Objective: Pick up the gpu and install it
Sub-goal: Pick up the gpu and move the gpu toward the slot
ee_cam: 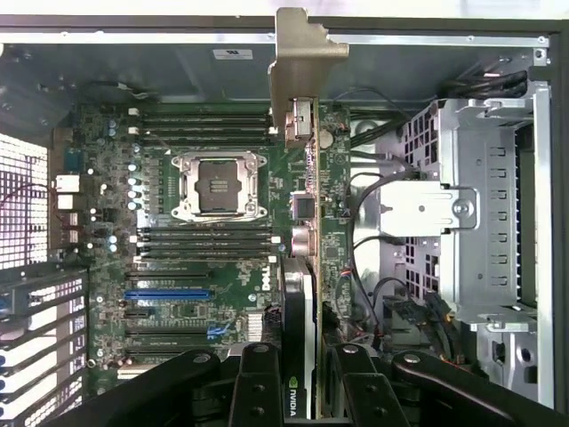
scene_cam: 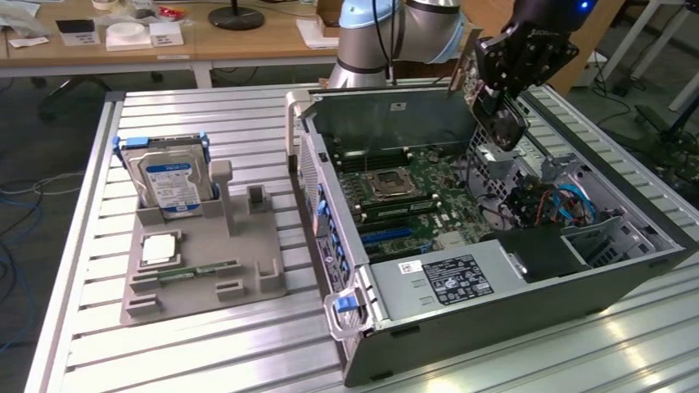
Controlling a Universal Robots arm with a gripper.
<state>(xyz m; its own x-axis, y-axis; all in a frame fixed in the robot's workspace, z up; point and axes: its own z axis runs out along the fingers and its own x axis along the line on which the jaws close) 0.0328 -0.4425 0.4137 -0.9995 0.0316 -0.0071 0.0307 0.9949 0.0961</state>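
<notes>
Above the open grey computer case (scene_cam: 480,327) on the ribbed aluminium worktop (scene_cam: 218,115), black fingers (ee_cam: 258,382) stay-free clamp the thin black gpu card (ee_cam: 300,311), pale bracket outermost, green NVIDIA logo near the grip, over the green motherboard (ee_cam: 178,294).

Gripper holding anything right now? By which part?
Yes: the gripper holds the gpu, clamped across its faces at the end away from its metal bracket, above the case.

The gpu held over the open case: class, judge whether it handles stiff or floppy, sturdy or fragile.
Probably stiff: the gpu runs straight, edge-on, out from the fingers. Likely fragile: bare ports show by its metal bracket. Thin, so it may twist in the grip.
</notes>
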